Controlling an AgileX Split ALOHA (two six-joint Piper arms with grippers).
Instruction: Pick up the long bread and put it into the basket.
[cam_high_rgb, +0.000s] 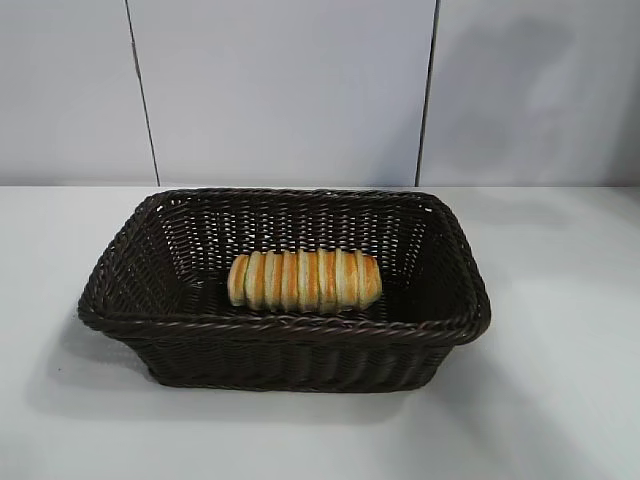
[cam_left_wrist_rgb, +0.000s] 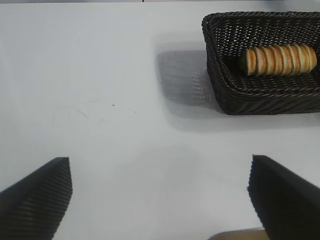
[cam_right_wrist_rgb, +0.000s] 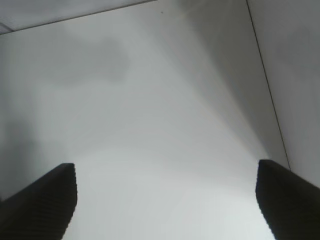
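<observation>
We find the long bread (cam_high_rgb: 304, 281) lying on its side on the floor of the basket (cam_high_rgb: 285, 327), crosswise ridges upright, roughly mid-basket and touching no wall that we can see. The basket sits on a white table (cam_high_rgb: 560, 380) before a pale panelled wall (cam_high_rgb: 280, 90).

Neither gripper is near the loaf. The left gripper (cam_left_wrist_rgb: 160, 200) hangs over bare table, its fingers (cam_left_wrist_rgb: 37, 197) spread wide with nothing between them; from its wrist camera the basket and bread lie well beyond the fingertips and off to one side. The right gripper (cam_right_wrist_rgb: 167, 200) also has its fingers (cam_right_wrist_rgb: 42, 200) spread wide and empty (only pale surface shows between them), with a dark seam line (cam_right_wrist_rgb: 267, 85) running past.

Hidden or cut off: both pairs of fingers are clipped by the picture's edge, so we see only their ribbed tips. The left wrist view cuts off the basket's right end. The exterior view shows no arm or gripper at all.

Only the exterior view gives the whole basket and its braided rim. Only the left wrist view shows bread and fingers together. The right wrist view shows neither bread nor basket.
</observation>
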